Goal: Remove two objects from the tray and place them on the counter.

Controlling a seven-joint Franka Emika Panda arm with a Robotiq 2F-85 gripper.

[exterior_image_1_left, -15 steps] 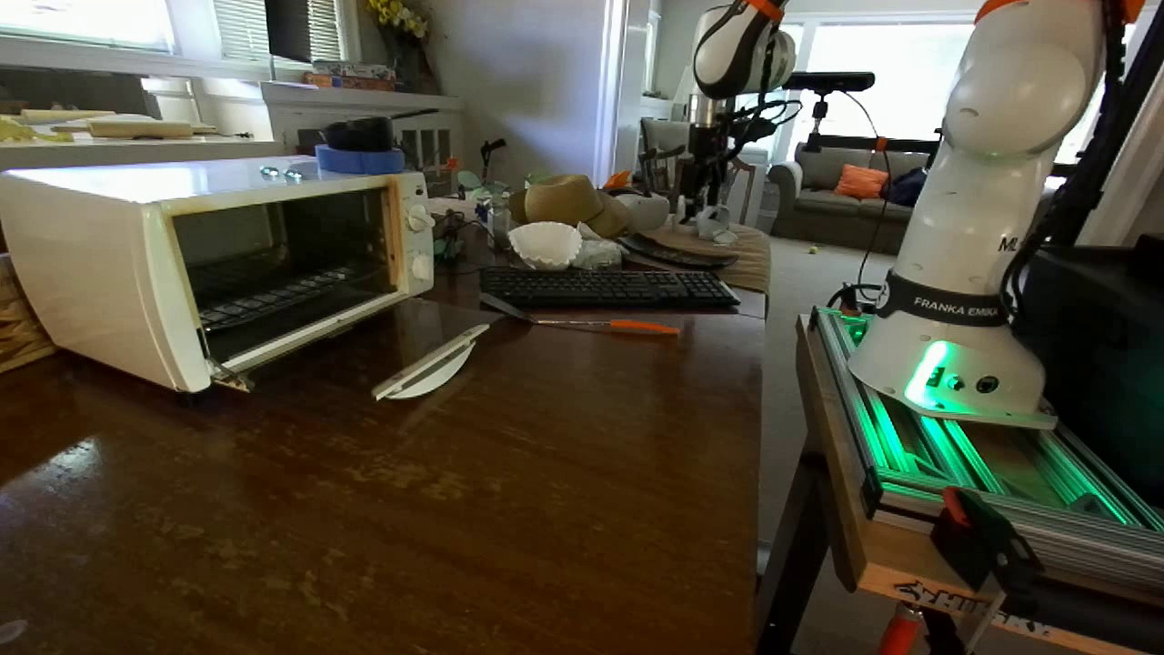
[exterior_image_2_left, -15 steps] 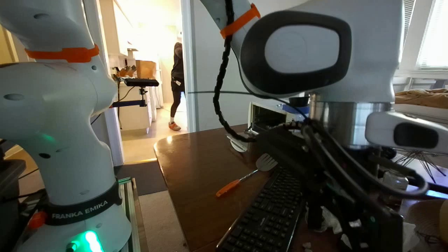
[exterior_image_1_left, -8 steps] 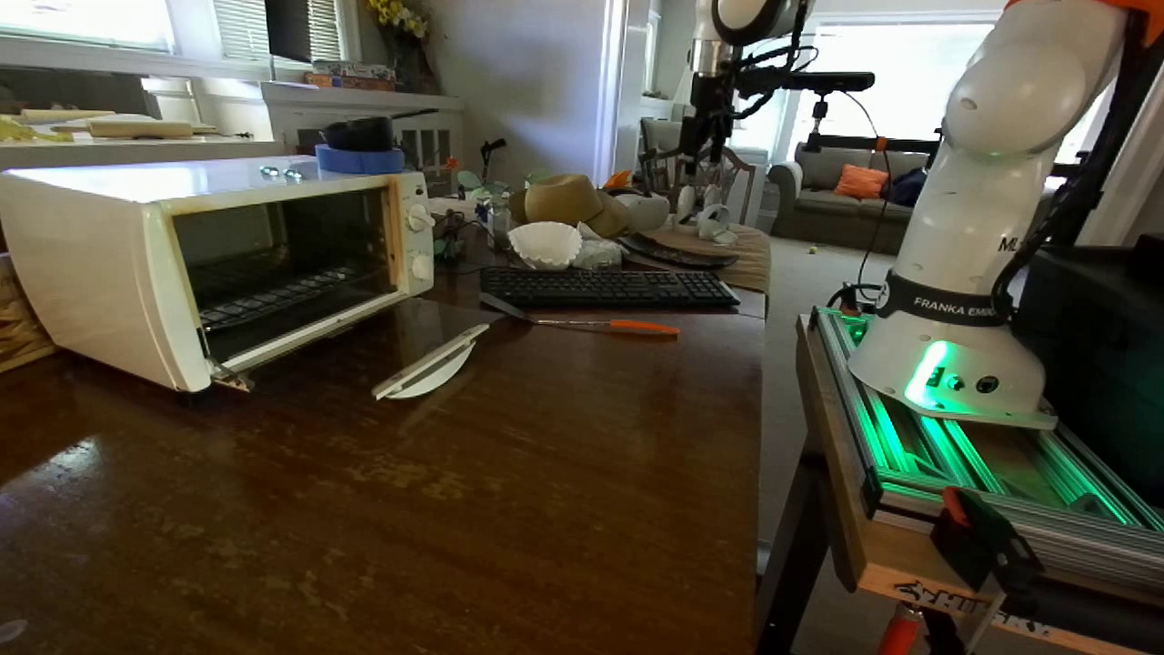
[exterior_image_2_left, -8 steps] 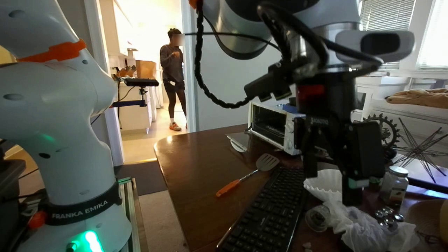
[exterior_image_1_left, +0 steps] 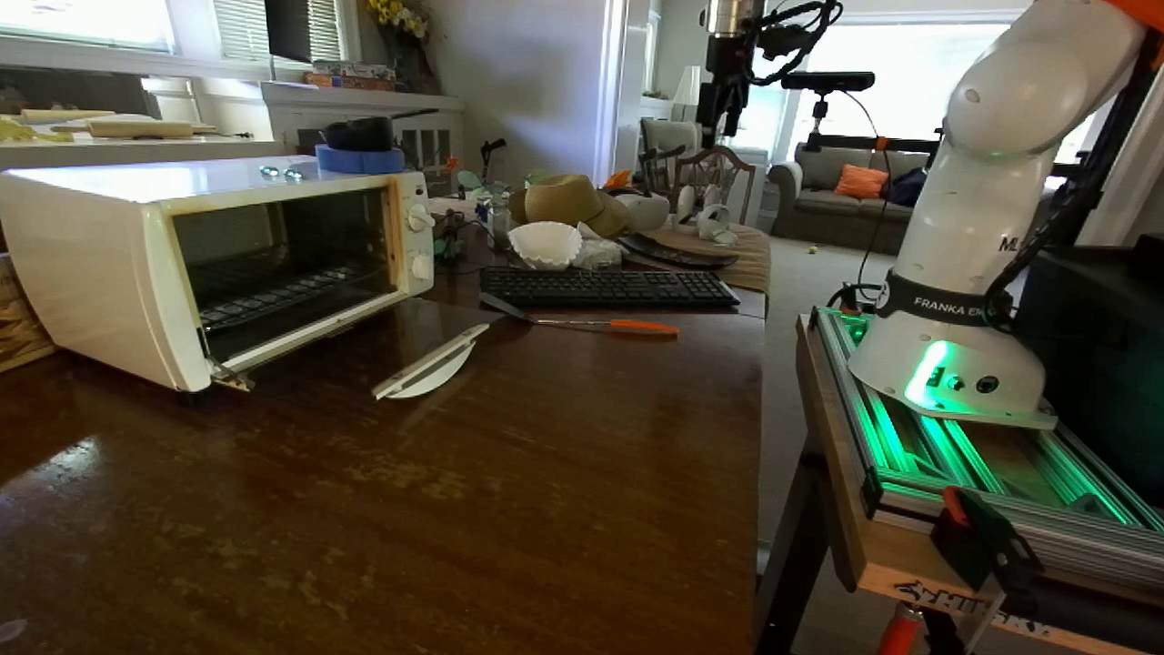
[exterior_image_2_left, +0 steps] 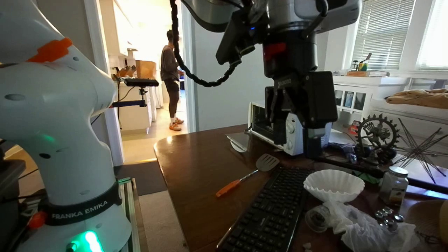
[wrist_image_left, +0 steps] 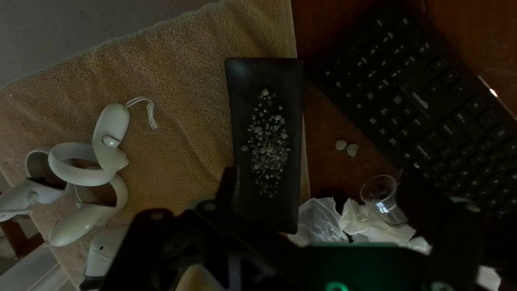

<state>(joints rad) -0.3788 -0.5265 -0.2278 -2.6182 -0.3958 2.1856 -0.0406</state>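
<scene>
Gripper (exterior_image_2_left: 296, 144) hangs in mid-air, its fingers spread wide apart. In the wrist view the dark rectangular tray (wrist_image_left: 264, 74) shows below it, lying on a tan towel (wrist_image_left: 185, 121) along the towel's edge and bearing a heap of small stones (wrist_image_left: 268, 151). Two pale stones (wrist_image_left: 341, 144) sit together on the dark-brown counter (exterior_image_1_left: 409, 528), between the tray and a computer keyboard (wrist_image_left: 420, 101). White VR controllers (wrist_image_left: 113, 121) rest on the towel. Either side of the keyboard, in an exterior view, lie a coffee filter (exterior_image_2_left: 334, 185) and an orange-handled slotted spatula (exterior_image_2_left: 228, 188); well apart stands a white toaster oven (exterior_image_1_left: 100, 273), door lowered.
</scene>
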